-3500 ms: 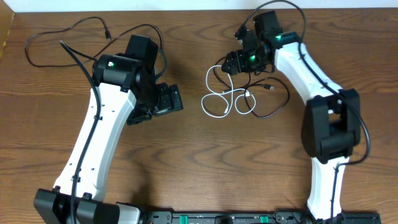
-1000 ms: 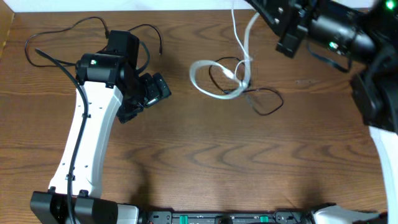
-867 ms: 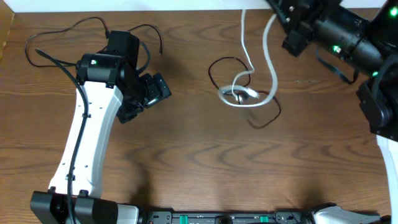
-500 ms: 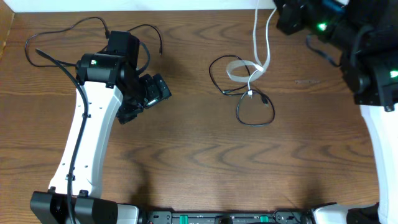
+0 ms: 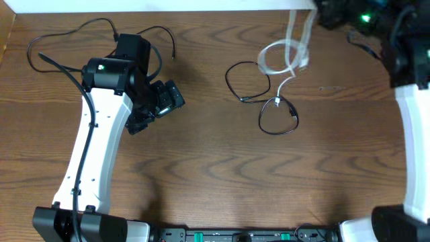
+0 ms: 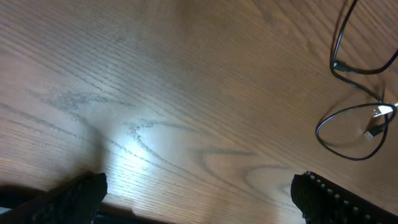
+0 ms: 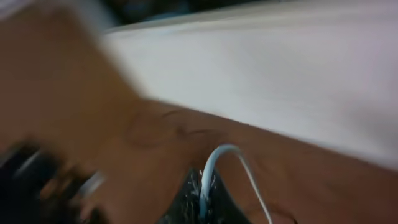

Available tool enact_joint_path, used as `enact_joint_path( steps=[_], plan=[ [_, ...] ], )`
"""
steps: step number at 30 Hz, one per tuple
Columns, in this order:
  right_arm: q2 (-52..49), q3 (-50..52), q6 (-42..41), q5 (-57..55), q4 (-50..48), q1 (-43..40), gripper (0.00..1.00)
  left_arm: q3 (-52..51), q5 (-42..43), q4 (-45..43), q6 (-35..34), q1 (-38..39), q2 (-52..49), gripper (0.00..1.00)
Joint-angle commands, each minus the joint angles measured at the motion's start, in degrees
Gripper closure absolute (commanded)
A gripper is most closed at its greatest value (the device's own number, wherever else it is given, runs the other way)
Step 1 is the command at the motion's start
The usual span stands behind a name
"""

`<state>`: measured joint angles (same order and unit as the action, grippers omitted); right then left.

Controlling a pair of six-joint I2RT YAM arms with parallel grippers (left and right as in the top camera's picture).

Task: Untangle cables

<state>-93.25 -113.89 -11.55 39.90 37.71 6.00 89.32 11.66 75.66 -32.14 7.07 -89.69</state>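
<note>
Overhead: right gripper (image 7: 204,198) is at the far right corner of the brown wooden desk (image 5: 222,181), jaws clenched on the thin white flexible cable (image 5: 293,37). The right wrist view is motion-smeared. A pale strand comes out from between the dark fingers, so the grip appears to be on the white cable alone. Judged purpose: hoist one cord high so its slack draws out of the tangle while the others stay down under their own weight.

White cable: the long axis runs far-to-near, from the raised gripper down toward mid-desk. It forms one loose loop on the way, then drops to a small plug at the nearer thin black cable loop (image 5: 262,124). The farther thin black cable loop (image 5: 229,79) lies flat just to the left. Together the black loops stretch diagonally, far-left to near-right.

Left gripper (image 5: 166,102): jaws released wide, grasping nothing, over bare wood well left of the cables. Its wrist camera looks across at the black loops. Judged: parked clear to give the lift room, and free to pin the black cord.

Not yet separated: white and nearer black meet at the plug.
</note>
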Motion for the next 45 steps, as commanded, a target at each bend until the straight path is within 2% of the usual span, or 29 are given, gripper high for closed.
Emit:
enact_joint_path(
  steps=[1, 4, 7, 10, 16, 21, 27, 29, 33, 36, 40, 41, 42, 43, 45],
  plan=[
    [-1.5, -0.4, 4.3, 22.2, -5.6, 0.4, 0.99, 0.0, -0.3, 0.2, 0.3, -0.2, 0.2, 0.0],
    [-1.6, -0.4, -7.8, 15.4, -6.2, 0.3, 0.99, 0.0, -0.4, 0.2, 0.3, -0.2, 0.2, 0.0],
    [-1.2, -0.4, -12.1, 17.1, -6.8, 0.3, 0.99, 0.0, -0.3, -0.1, 0.2, -0.2, 0.2, 0.0],
    [-1.1, -0.4, -12.0, 24.1, -6.5, 0.3, 0.99, 0.0, 0.4, -0.6, -2.1, -0.3, 0.2, 0.0],
    [-1.1, -0.4, -6.1, 34.0, -2.9, 1.7, 0.99, 0.0, 16.2, -3.8, -1.1, -4.3, 0.2, 0.0],
    [-1.1, -0.4, -4.4, 36.2, 1.2, 3.1, 0.99, 0.0, 30.8, -8.3, 9.7, -9.0, 0.2, 0.0],
    [-1.1, -0.4, -3.0, 36.3, 3.2, 5.0, 0.99, 0.0, 52.1, -8.9, 41.2, -7.0, 0.3, 0.0],
    [-1.1, -0.4, -2.7, 36.4, 3.3, 6.3, 0.99, 0.0, 53.7, -9.5, 45.7, -6.0, 0.3, 0.0],
    [-1.1, -0.4, -2.7, 36.5, 3.3, 8.2, 0.99, 0.0, 53.7, -16.2, 45.1, -5.9, 0.3, 0.0],
    [-1.1, -0.4, -2.7, 37.4, 3.7, 9.4, 0.99, 0.0, 53.7, -24.8, 45.1, -5.9, 0.3, 0.0],
    [-1.1, -0.4, -2.6, 37.4, 3.6, 10.7, 0.99, 0.0, 53.7, -30.2, 41.4, -5.2, 0.3, 0.03],
    [-1.1, -0.4, -2.5, 37.4, 3.4, 10.8, 0.99, 0.0, 53.7, -30.4, 41.1, -5.0, 0.3, 0.28],
    [-1.1, -0.4, -2.5, 37.3, 3.3, 10.9, 0.99, 0.0, 53.7, -30.4, 41.0, -4.5, 0.3, 0.48],
    [-1.1, -0.4, -2.5, 37.2, 2.7, 10.9, 0.99, 0.0, 53.7, -30.4, 41.1, -3.7, 0.3, 0.48],
    [-1.1, -0.4, -2.6, 37.2, 1.8, 10.9, 0.99, 0.0, 53.7, -30.4, 41.1, -2.5, 0.3, 0.21]
  ],
)
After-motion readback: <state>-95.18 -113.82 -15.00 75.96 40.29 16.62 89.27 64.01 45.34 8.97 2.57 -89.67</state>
